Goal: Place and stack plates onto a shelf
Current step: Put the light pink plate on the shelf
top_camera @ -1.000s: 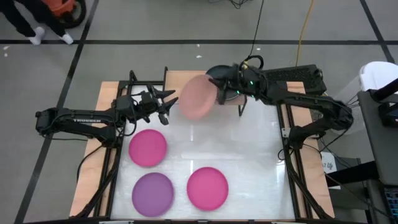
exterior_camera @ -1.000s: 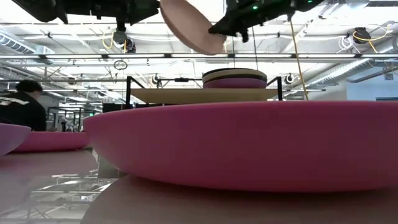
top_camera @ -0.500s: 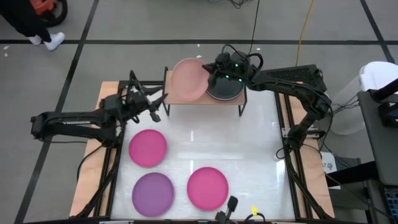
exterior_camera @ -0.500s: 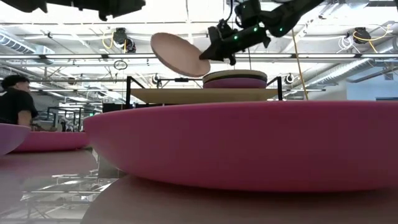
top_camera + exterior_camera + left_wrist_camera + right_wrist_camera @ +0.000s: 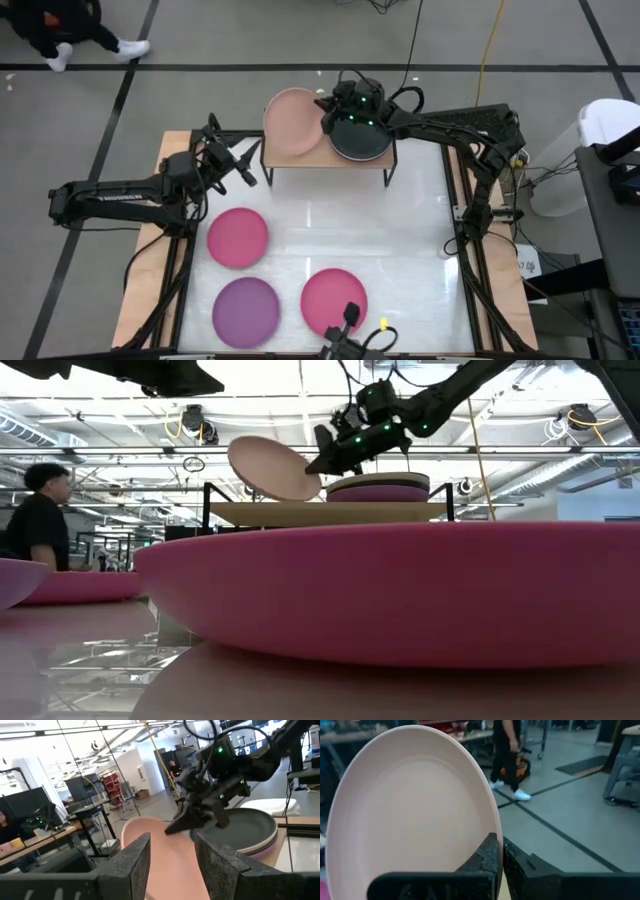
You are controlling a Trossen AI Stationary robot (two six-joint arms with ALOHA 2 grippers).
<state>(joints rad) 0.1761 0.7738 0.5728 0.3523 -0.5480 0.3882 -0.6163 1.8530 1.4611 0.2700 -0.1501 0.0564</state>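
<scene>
At the back of the counter (image 5: 400,250) stood the shelf (image 5: 300,162). Above its empty half the right gripper (image 5: 326,112), fingers pressed together, pinched the tilted salmon plate (image 5: 291,122) by the rim. It looked stiff, light and slippery, so the rim seemed the best hold; the left gripper (image 5: 238,166) waited nearby, fingers spread.

Right gripper (image 5: 499,851) has its jaws pinched tight on the salmon plate's (image 5: 405,805) rim. A person (image 5: 507,755) in white shoes walks the grey floor (image 5: 570,815) behind.

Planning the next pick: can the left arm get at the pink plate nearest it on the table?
Probably yes. The left gripper hovers open just behind that pink plate, with nothing on the plate or between them. The right gripper is off at the shelf, holding the salmon plate.
</scene>
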